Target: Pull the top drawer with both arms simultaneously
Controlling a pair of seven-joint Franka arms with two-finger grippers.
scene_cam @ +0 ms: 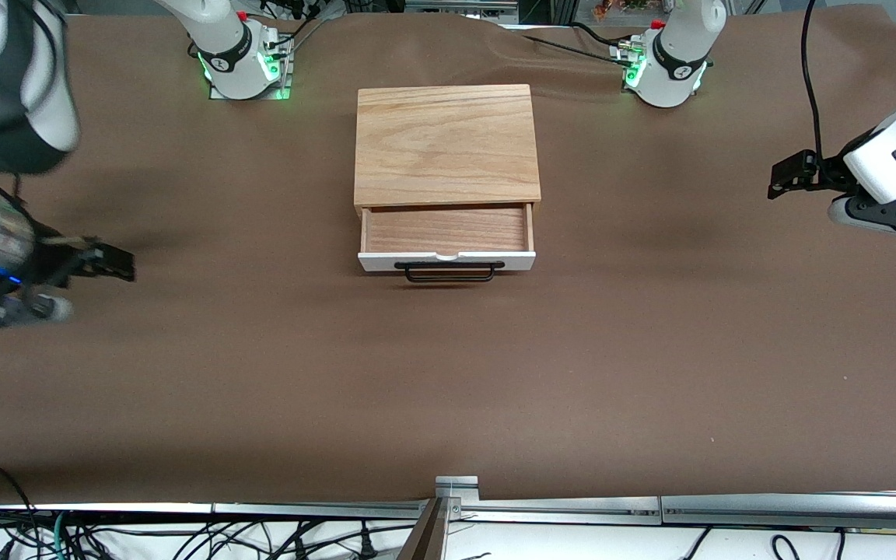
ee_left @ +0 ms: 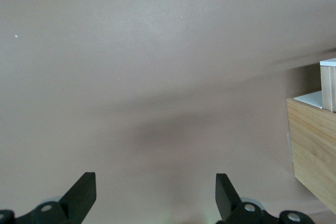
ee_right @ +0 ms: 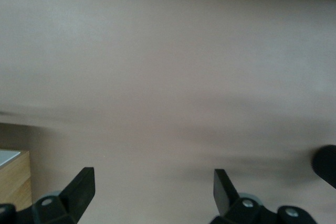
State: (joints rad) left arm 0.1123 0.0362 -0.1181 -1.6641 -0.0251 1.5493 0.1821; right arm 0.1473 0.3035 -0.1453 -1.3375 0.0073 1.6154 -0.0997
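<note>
So the top drawer (scene_cam: 446, 230) was already slid partway out of the light-wood box (scene_cam: 446, 144) in the middle of the table (scene_cam: 448, 389), its white front and black bar handle (scene_cam: 449, 271) facing the front camera, nothing visible inside it; looked to me like the pull itself was done. Both arms were well clear of it, which makes sense if they'd let go; the left gripper (scene_cam: 784, 177) hung over bare table at the left arm's end, fingers (ee_left: 81, 195) spread wide and holding nothing; the right gripper (scene_cam: 115, 263) was over the table at the right arm's end, fingers (ee_right: 80, 187) wide apart too, empty; each wrist view just caught a corner of the box off to one side.
</note>
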